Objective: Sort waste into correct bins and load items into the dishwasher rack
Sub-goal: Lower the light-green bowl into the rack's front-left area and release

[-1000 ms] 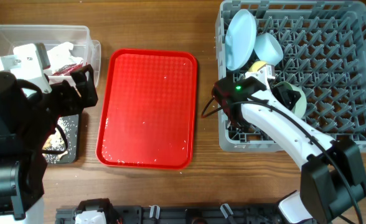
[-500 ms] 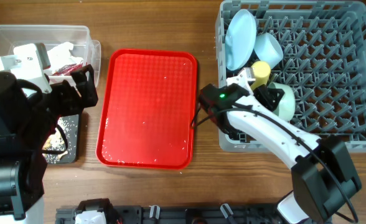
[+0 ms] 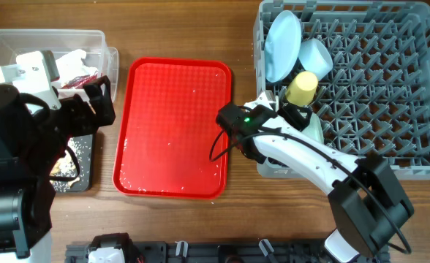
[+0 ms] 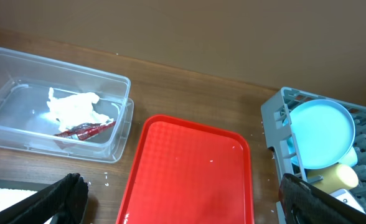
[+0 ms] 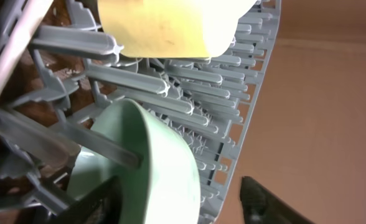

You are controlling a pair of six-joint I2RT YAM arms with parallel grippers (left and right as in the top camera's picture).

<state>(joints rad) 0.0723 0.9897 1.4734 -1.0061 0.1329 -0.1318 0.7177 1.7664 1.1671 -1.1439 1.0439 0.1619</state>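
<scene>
The grey dishwasher rack (image 3: 376,80) holds the pale blue plate (image 3: 282,45), the small blue bowl (image 3: 316,55) and the yellow cup (image 3: 301,88). The mint green bowl (image 5: 155,168) stands on edge among the pegs by the rack's left wall, just under the cup (image 5: 170,25). My right gripper (image 5: 177,202) is open astride the bowl's rim, with a gap to the outer finger (image 5: 267,199). My left gripper (image 4: 189,202) hangs open over the red tray. A white napkin (image 4: 74,107) and a red wrapper (image 4: 84,129) lie in the clear tub (image 4: 9,68).
The red tray (image 3: 175,128) lies between the bins and the rack, with only a few specks on it. The black tray (image 3: 72,166) with crumbs sits below the clear tub (image 3: 25,40), mostly under the left arm. The right arm stretches across the rack's front left corner.
The right gripper carried the mint bowl leftwards and down among the pegs, then its jaws opened off it. The left arm has not moved.
</scene>
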